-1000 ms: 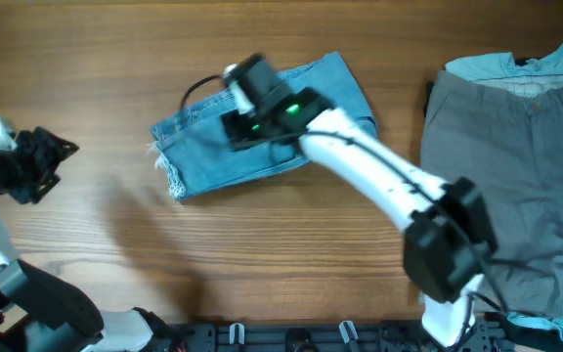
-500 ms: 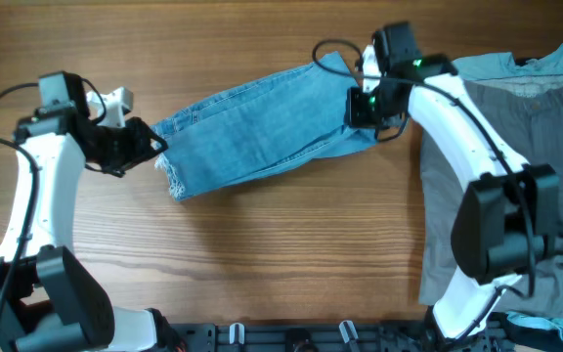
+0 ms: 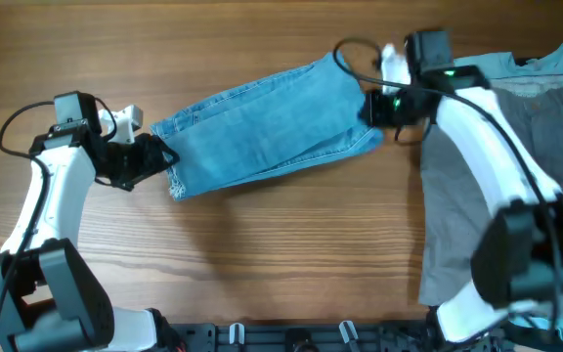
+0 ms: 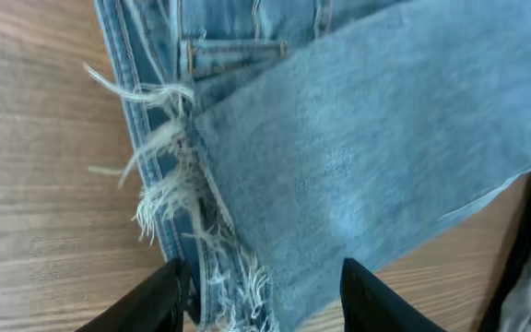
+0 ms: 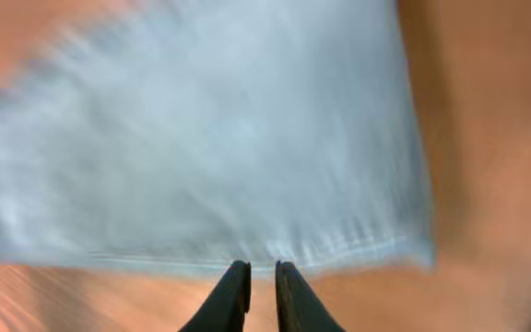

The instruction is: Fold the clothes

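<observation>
The overhead camera looked straight down from well above. It took in the table (image 3: 262, 264), the whole jeans (image 3: 262, 132), my left gripper (image 3: 161, 156) and my right gripper (image 3: 371, 108). My left wrist camera sat close over the frayed hem (image 4: 187, 198), facing down past my own fingers (image 4: 155, 300). My right wrist camera was farther away and blurred, facing the jeans' opposite end. All three views shared the jeans.
</observation>
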### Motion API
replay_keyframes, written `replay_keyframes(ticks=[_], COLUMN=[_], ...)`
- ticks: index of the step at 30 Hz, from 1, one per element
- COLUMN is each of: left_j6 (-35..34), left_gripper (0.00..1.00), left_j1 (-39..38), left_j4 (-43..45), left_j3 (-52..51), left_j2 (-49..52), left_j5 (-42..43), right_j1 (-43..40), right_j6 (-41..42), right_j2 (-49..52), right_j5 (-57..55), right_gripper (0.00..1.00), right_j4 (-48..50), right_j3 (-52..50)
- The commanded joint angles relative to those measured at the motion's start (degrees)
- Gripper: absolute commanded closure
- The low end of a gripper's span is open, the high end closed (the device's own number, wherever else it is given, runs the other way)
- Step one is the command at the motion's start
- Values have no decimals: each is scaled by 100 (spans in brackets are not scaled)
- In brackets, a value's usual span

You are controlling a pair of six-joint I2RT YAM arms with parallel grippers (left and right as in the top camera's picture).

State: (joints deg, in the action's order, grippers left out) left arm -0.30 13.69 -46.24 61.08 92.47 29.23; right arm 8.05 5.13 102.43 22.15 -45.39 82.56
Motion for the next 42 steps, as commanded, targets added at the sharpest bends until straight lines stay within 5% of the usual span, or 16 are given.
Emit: replay_keyframes(ticks=[1,3,9,12,19,25,35,40,42], left_j6=[-37,-35,-35,-33,-20,608,245,238,101], left_gripper=[47,45,1,0,0,0,0,21,8], left_j1=[44,46,46,70,424,85,-326,-284,-212], left_j4=[63,57,61,4,109,131,407,575,444], left_j3=[133,133,133,133,133,114,114,114,133], left_j2=[31,31,31,31,33,83,1143,1196,1185], left_j5=[271,267,264,264,267,258,-105,-229,-201], right_j1=[68,72,61,-20,31,251,1054,1405,1707], right_j6=[-17,138,1578,2238,732,713,695,693,710], right_j2=[-63,160,1810,2159,938,223,413,420,422], right_j5=[201,142,146,170,754,754,557,557,623], right_gripper=[89,89,92,89,83,82,82,88,92], right_j4=[455,680,855,400,315,466,466,481,671], right_j3=[96,48,-149,-149,90,90,55,7,-201])
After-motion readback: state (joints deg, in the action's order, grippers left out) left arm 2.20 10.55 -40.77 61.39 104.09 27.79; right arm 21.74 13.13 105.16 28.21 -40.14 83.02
